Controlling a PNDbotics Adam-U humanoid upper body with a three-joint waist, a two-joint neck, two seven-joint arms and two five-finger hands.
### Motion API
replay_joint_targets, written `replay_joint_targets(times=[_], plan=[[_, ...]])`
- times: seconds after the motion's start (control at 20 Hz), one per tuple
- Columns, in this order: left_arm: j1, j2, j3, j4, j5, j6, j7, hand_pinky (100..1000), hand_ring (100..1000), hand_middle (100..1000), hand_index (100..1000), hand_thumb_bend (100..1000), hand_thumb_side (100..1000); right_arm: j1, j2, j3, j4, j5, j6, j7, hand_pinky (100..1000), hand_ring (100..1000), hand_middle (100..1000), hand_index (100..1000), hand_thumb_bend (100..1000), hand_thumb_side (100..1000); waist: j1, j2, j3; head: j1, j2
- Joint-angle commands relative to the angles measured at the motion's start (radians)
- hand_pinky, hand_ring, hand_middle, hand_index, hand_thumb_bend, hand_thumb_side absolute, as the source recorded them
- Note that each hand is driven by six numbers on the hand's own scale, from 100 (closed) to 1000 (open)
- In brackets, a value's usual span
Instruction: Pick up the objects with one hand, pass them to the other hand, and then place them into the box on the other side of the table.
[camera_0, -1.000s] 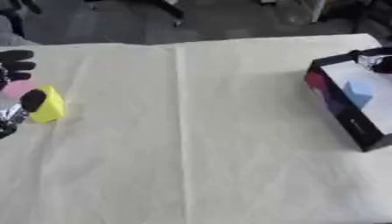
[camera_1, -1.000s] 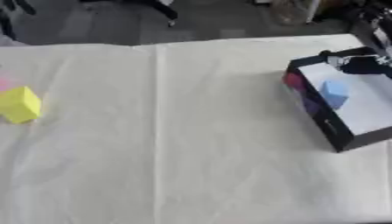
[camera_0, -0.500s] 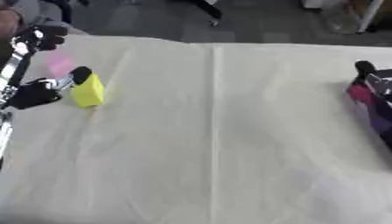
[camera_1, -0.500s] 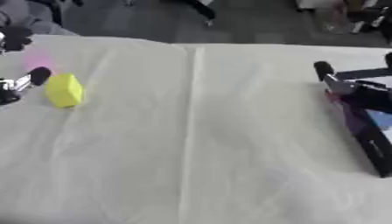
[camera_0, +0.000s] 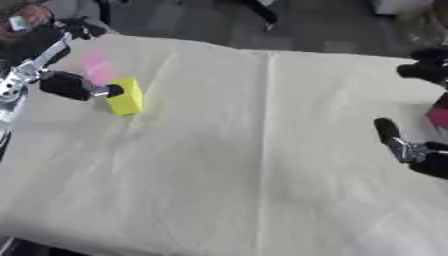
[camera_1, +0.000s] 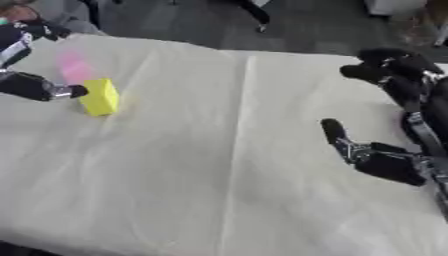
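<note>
A yellow block (camera_0: 125, 96) stands on the cream tablecloth (camera_0: 262, 170) at the far left. Just behind it lies a blurred pink object (camera_0: 96, 65). My left hand (camera_0: 63, 85) is open at the left edge, its thumb tip held above the yellow block and a finger (camera_0: 80, 27) spread above the pink object. At the right side my right hand (camera_1: 389, 165) hangs open over the cloth, fingers (camera_1: 385, 67) spread wide and holding nothing. Of the box I see only a red patch (camera_0: 437, 117) at the right edge.
The cloth's near edge runs along the bottom of the left eye view, dropping off at the lower left corner. Dark floor and chair legs lie beyond the far edge.
The whole picture has shifted as the camera moved, so the box has slid almost out of view. My right hand now shows spread over the cloth. My left hand stays by the yellow block.
</note>
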Motion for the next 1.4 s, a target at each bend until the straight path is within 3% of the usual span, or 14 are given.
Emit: replay_joint_targets(times=[0.05,0.3,0.65,0.9,1.05,1.4], plan=[[-0.07,0.073,-0.053,0.074,-0.092,-0.058,-0.086,913,804,773,899,710,411,-0.015,0.015,0.011,-0.021,-0.039,-0.012,0.026,833,804,634,794,249,400,-0.004,-0.024,-0.003,-0.004,-0.002],[-0.176,0.062,-0.115,0.24,-0.223,-0.129,-0.161,922,804,776,899,694,370,-0.028,0.029,0.024,-0.021,-0.072,-0.022,0.051,832,804,631,793,241,400,-0.007,-0.027,-0.008,-0.016,-0.002],[-0.273,-0.016,-0.106,0.448,-0.368,-0.156,-0.15,912,777,732,858,640,323,-0.038,0.041,0.038,-0.021,-0.095,-0.036,0.074,833,804,631,796,231,401,-0.013,-0.028,-0.012,-0.023,-0.002],[-0.304,-0.054,-0.089,0.548,-0.381,-0.173,-0.122,903,764,713,838,646,311,-0.041,0.044,0.038,-0.021,-0.099,-0.041,0.075,833,803,630,796,229,399,-0.019,-0.025,-0.018,-0.019,-0.002],[-0.308,-0.069,-0.085,0.58,-0.379,-0.174,-0.109,898,754,700,827,596,302,-0.042,0.046,0.037,-0.021,-0.1,-0.042,0.076,833,804,630,796,230,399,-0.022,-0.022,-0.021,-0.017,-0.002],[-0.306,-0.107,-0.058,0.647,-0.383,-0.13,-0.007,858,670,608,758,524,248,-0.043,0.047,0.037,-0.021,-0.1,-0.041,0.078,833,803,629,796,228,396,-0.025,-0.019,-0.025,-0.015,-0.002]])
